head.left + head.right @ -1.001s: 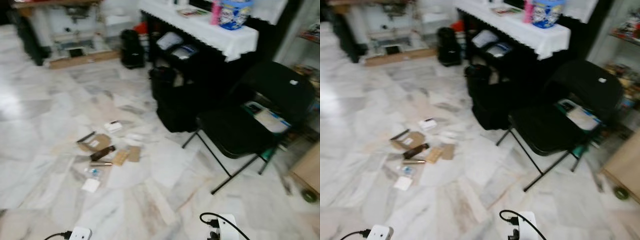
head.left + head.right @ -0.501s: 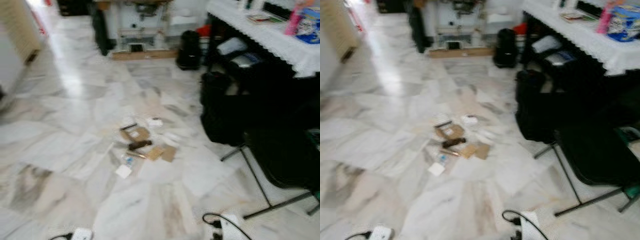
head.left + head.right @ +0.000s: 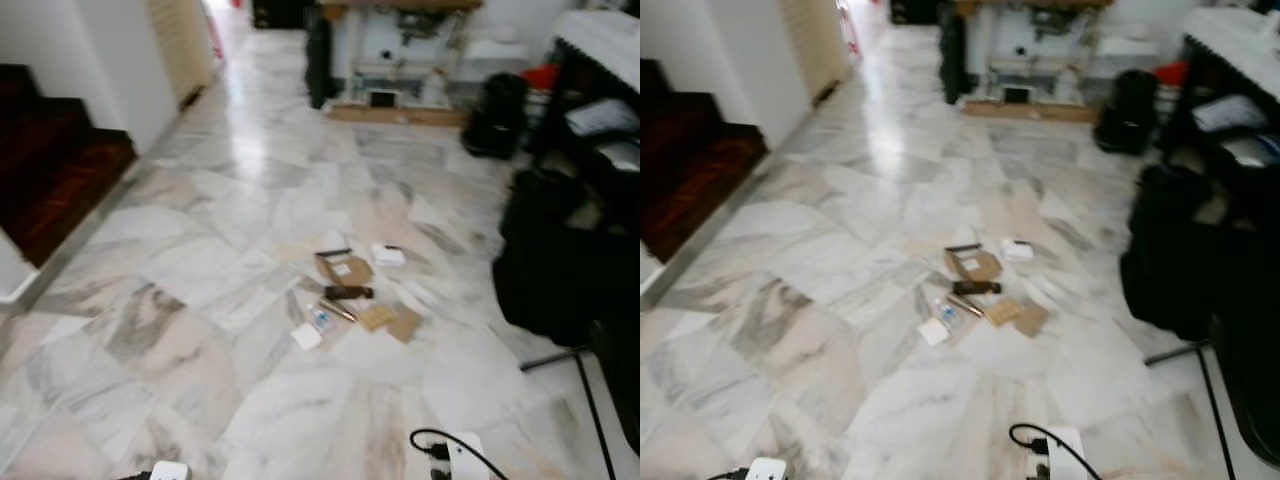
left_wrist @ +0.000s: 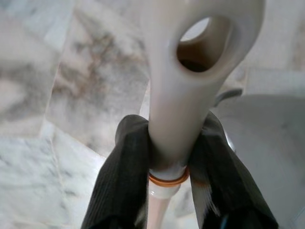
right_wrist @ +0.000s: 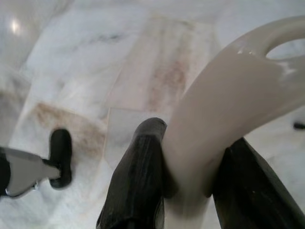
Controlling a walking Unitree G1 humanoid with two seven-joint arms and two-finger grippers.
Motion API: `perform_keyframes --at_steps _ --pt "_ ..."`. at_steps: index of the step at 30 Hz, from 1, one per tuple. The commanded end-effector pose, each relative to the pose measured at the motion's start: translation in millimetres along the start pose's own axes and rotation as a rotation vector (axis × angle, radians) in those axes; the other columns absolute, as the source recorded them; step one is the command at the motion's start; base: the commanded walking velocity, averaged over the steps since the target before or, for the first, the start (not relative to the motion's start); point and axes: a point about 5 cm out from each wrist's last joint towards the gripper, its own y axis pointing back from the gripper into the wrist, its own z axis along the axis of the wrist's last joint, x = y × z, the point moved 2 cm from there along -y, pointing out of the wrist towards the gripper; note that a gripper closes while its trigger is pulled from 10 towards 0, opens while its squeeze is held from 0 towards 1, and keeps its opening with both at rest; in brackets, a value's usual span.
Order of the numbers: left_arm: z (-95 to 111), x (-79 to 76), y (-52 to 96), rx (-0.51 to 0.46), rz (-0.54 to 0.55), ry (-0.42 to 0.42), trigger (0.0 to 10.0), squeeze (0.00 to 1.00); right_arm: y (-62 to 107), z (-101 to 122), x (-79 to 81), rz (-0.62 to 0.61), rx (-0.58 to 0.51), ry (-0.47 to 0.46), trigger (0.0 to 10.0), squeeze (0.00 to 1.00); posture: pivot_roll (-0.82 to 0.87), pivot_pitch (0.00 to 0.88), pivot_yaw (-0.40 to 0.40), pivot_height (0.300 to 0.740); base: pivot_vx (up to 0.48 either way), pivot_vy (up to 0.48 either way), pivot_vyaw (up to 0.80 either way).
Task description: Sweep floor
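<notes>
Left eye view shows the marble floor (image 3: 200,330) with one litter cluster (image 3: 352,295) mid-floor near one black bag (image 3: 560,260), which a sweep could snag, while the left gripper (image 4: 167,157) and right gripper (image 5: 190,167) each clamp one cream handle (image 4: 190,71).

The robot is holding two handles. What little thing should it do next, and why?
Probably step forward toward the litter pile. The left pincer and right pincer each already clamp a cream handle, and the scraps lie on the marble floor ahead, likely out of sweeping reach.
</notes>
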Motion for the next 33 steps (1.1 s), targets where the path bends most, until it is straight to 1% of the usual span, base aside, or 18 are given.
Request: perform_keyframes --at_steps 1,8,17,20,33 --pt "-14.5 -0.6 3.3 0.050 -0.002 0.039 10.0 0.00 -1.8 9.2 4.3 0.011 -0.026 0.003 10.0 0.00 0.10 0.018 -0.062 0.740 0.000 0.000 0.66" --pt "-12.6 0.7 2.8 0.043 0.007 0.044 10.0 0.00 -2.2 12.0 4.2 -0.001 -0.039 -0.035 10.0 0.00 0.10 0.012 -0.058 0.740 0.000 0.000 0.00" --pt "-14.7 3.1 3.8 0.048 0.008 0.044 10.0 0.00 -2.2 9.6 4.2 -0.019 -0.027 -0.047 10.0 0.00 0.10 0.000 -0.048 0.740 0.000 0.000 0.00" --pt "-15.2 3.5 4.0 0.049 0.006 0.041 10.0 0.00 -2.1 8.6 4.4 -0.020 -0.023 -0.055 10.0 0.00 0.10 0.000 -0.046 0.740 0.000 0.000 -0.67" --pt "-12.6 4.0 3.4 0.041 0.001 0.034 10.0 0.00 -2.0 7.5 3.1 -0.020 -0.011 -0.034 10.0 0.00 0.11 0.000 -0.048 0.740 0.000 0.000 -0.80"
